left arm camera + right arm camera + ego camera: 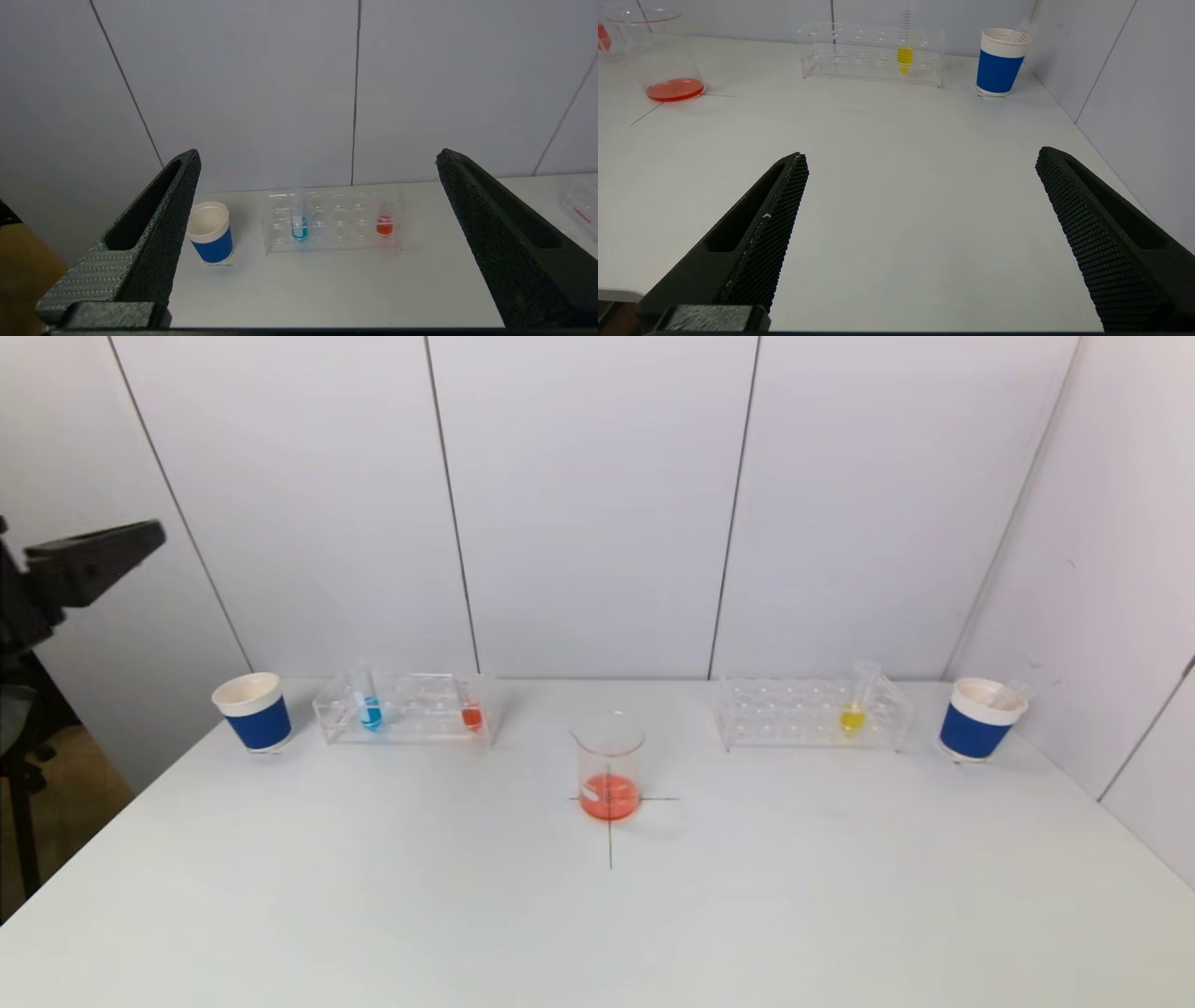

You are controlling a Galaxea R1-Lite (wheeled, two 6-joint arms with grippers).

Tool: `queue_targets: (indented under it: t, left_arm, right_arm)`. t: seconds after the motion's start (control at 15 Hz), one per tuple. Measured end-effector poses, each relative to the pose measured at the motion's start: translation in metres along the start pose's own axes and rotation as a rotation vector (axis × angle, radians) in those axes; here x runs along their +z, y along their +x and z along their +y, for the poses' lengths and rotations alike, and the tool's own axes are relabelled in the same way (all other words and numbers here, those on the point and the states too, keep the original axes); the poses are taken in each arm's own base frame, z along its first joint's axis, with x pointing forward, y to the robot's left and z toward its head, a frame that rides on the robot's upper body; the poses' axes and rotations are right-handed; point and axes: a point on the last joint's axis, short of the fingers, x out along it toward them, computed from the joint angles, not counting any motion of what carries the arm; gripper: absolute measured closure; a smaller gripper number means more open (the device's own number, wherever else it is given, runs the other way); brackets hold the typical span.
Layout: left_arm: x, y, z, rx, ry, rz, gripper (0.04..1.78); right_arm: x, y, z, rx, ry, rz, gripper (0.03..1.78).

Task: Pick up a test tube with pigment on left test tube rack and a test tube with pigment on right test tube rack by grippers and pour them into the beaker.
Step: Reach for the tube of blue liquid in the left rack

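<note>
As seen from the head, the beaker (609, 767) of red liquid stands mid-table between the left rack (406, 709) and right rack (810, 712). Left wrist: left gripper (317, 161), jaws wide, faces blue tube (299, 219) and red tube (384, 218). Right wrist: right gripper (920, 158), jaws wide, empty; yellow tube (904, 44) racked.

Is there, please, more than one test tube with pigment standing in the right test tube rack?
No, the right test tube rack holds only one, the yellow test tube.
</note>
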Motion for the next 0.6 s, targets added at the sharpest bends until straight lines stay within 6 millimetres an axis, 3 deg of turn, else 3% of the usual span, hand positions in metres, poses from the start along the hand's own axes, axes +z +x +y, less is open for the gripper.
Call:
queue_targets:
  t: [0.27, 0.6]
  left_arm:
    - [-0.032, 0.066, 0.002, 0.016, -0.057, 0.064, 0.06]
    - [-0.079, 0.123, 0.007, 0.002, -0.07, 0.084, 0.06]
  right_arm:
    - [0.0, 0.0, 0.0, 0.0, 0.0, 0.0, 0.04]
    - [0.0, 0.0, 0.0, 0.0, 0.0, 0.0, 0.04]
